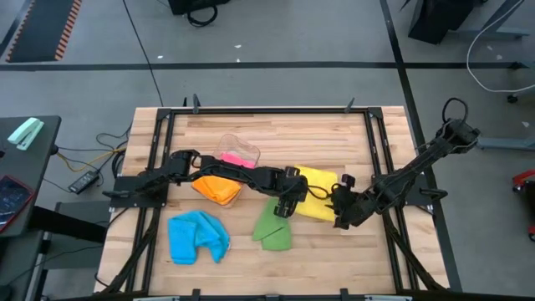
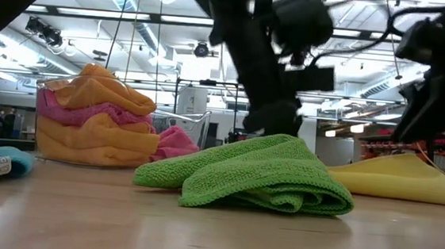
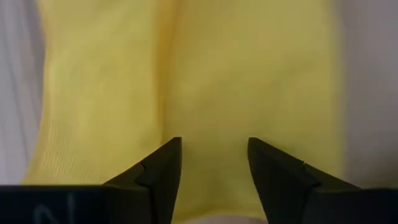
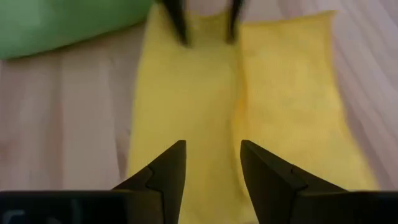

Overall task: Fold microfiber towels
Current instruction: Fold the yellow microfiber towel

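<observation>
A yellow towel (image 1: pixel 318 191) lies flat on the table right of centre, with a crease along its middle (image 4: pixel 236 93). My left gripper (image 3: pixel 214 143) is open over the towel's left end (image 1: pixel 288 199). My right gripper (image 4: pixel 213 144) is open over its right end (image 1: pixel 341 211), facing the left gripper's fingers (image 4: pixel 177 18). A crumpled green towel (image 1: pixel 272 226) lies just nearer than the left gripper. A bunched blue towel (image 1: pixel 197 237) lies at the near left. An orange towel (image 1: pixel 216 189) lies in the tub.
A clear plastic tub (image 1: pixel 238 155) stands left of centre and holds stacked orange and pink towels (image 2: pixel 95 122). A pink cloth (image 2: pixel 175 143) shows inside it. A black frame (image 1: pixel 251 110) runs around the wooden table top.
</observation>
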You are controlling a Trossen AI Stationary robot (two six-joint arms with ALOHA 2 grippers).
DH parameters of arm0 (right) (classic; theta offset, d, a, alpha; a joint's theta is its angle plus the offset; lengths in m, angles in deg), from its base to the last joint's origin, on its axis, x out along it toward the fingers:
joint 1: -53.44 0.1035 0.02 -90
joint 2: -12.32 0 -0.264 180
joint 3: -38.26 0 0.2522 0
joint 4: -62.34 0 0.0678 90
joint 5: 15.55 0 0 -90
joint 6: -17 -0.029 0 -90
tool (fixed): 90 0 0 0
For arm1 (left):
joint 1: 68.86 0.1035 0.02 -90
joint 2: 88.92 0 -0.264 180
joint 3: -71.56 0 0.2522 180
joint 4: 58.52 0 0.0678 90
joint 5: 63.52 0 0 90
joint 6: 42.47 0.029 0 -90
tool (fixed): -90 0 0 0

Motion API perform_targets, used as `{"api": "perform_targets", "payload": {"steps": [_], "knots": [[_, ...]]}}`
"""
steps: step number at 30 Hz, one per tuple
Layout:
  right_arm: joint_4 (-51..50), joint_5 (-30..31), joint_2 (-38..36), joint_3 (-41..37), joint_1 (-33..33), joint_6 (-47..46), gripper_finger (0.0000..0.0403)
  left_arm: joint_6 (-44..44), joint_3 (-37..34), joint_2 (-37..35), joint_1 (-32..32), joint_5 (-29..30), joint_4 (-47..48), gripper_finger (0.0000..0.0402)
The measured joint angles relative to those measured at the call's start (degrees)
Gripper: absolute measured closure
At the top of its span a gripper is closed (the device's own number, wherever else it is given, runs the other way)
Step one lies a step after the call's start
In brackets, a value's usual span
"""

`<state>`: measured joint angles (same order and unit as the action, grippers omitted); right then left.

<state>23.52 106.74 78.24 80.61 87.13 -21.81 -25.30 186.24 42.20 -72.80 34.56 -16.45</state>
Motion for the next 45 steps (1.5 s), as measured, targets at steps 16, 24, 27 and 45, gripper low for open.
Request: {"api": "perform_targets", "payload": {"steps": [16, 24, 27, 45], "knots": [[3.3, -5.6, 1.2, -7.6, -0.1, -11.2, 0.0242, -3.1, -3.7, -0.1, 0.8, -0.3, -2.4, 0.0239], [-6.0, -3.5, 1.2, 0.6, -0.1, -6.8, 0.0242, -3.0, -3.7, -0.1, 0.8, -0.5, -3.0, 0.0239], [-5.5, -2.1, 1.2, 1.5, -0.1, -4.3, 0.0242, -3.0, -3.8, -0.1, 0.8, -0.5, -3.2, 0.0238], [8.7, 0.9, 1.2, -0.4, 4.3, 11.0, 0.0242, 1.5, 0.6, -0.1, -0.6, -0.8, 1.8, 0.024]]}}
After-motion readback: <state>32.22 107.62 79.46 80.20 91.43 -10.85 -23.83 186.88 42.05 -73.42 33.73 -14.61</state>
